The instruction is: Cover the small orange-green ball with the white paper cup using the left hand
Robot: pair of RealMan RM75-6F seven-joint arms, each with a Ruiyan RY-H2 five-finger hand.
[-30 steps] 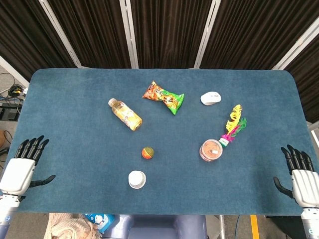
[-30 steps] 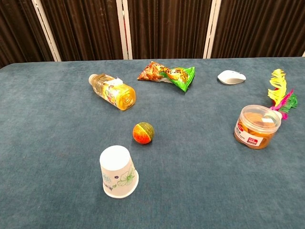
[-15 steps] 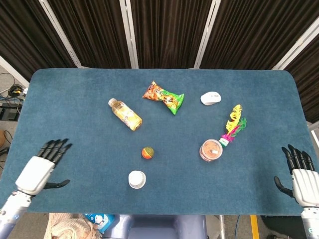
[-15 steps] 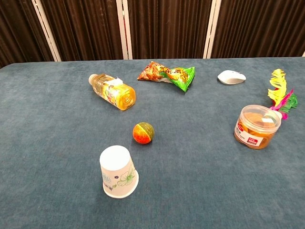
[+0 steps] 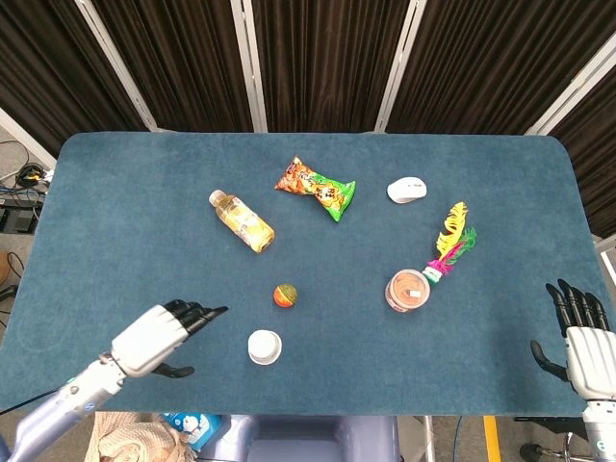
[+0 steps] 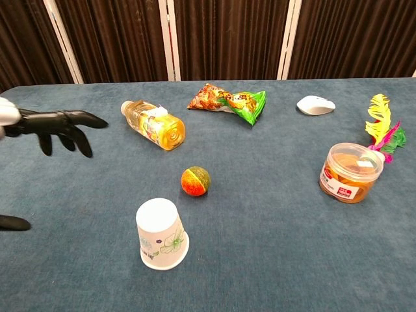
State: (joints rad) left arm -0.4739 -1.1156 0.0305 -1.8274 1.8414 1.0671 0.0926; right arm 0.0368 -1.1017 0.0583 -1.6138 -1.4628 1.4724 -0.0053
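Observation:
The small orange-green ball (image 5: 284, 295) (image 6: 195, 181) lies on the blue table, just beyond the white paper cup (image 5: 264, 347) (image 6: 161, 234), which stands upside down near the front edge. My left hand (image 5: 162, 335) (image 6: 49, 126) hovers over the table to the left of the cup, fingers spread and stretched toward it, holding nothing. A clear gap separates it from the cup. My right hand (image 5: 580, 337) stays at the table's right front corner, fingers apart and empty.
A plastic bottle (image 5: 242, 220) lies on its side behind the ball, with a snack bag (image 5: 316, 188) further back. To the right are a white mouse (image 5: 406, 190), a feather shuttlecock (image 5: 449, 243) and a round plastic tub (image 5: 408, 290).
My left hand has swung in from the table's left front edge toward the cup and now shows in the chest view. The right hand, cup and ball have not moved.

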